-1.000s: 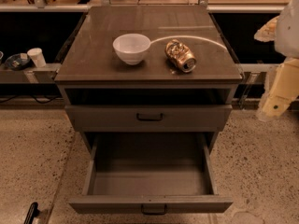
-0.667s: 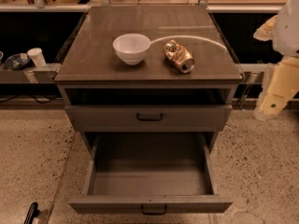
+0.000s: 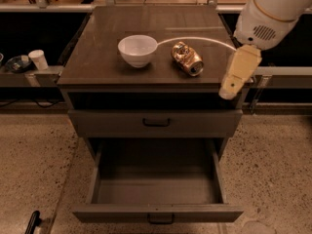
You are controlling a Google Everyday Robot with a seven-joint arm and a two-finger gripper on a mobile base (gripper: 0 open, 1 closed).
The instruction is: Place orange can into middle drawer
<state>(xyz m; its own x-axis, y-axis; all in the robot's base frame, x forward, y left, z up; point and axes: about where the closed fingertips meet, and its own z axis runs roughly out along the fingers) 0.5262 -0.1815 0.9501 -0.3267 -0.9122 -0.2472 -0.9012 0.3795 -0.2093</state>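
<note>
The can [image 3: 186,58] lies on its side on the cabinet top [image 3: 97,57], right of centre. Its long axis runs from 10 o'clock to 4 o'clock, with the silver end facing 4 o'clock, toward the front right corner. At its 9 o'clock, near but apart, a white bowl [image 3: 137,50] stands upright, its white inside and outer wall showing. At the can's 4 o'clock the gripper [image 3: 235,78] hangs over the top's right front corner, tilted, clear of the can, under the white arm [image 3: 268,13]; whether it is spread or closed cannot be told. At 6 o'clock below the top, the upper drawer [image 3: 156,123] is closed. Beneath it the middle drawer [image 3: 156,191] is pulled out, its grey floor showing in full. Far off at 9 o'clock a white cup [image 3: 38,59] stands on a ledge.
</note>
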